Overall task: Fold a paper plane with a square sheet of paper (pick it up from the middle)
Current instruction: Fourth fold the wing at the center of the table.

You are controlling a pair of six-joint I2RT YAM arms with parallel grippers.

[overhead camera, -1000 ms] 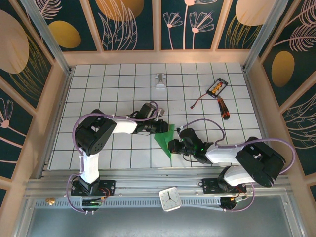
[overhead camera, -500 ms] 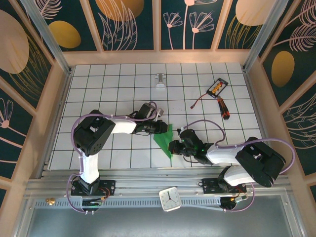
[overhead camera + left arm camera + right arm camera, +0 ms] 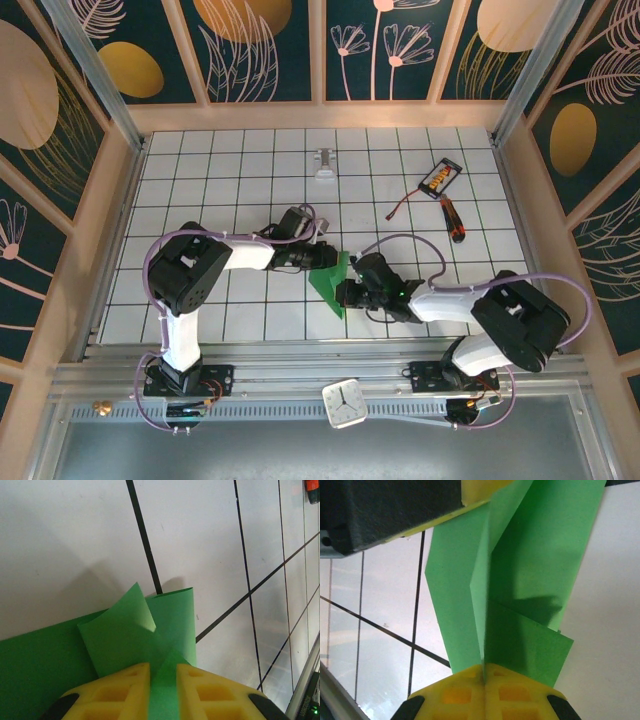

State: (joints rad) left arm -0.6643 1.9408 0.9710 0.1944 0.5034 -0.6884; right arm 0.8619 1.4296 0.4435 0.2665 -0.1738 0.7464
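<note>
no readable text anywhere, clock point(image 3: 348, 403) on the near rail with white face and hands, dial marks too small to read, small black device point(image 3: 441, 177) with orange panel, markings blurred and illegible

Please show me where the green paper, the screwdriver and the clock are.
green paper point(image 3: 328, 283), top view, middle of its folded surface.
screwdriver point(image 3: 455, 224), top view, on its red handle.
clock point(image 3: 346, 403), top view, middle of its face.
</note>
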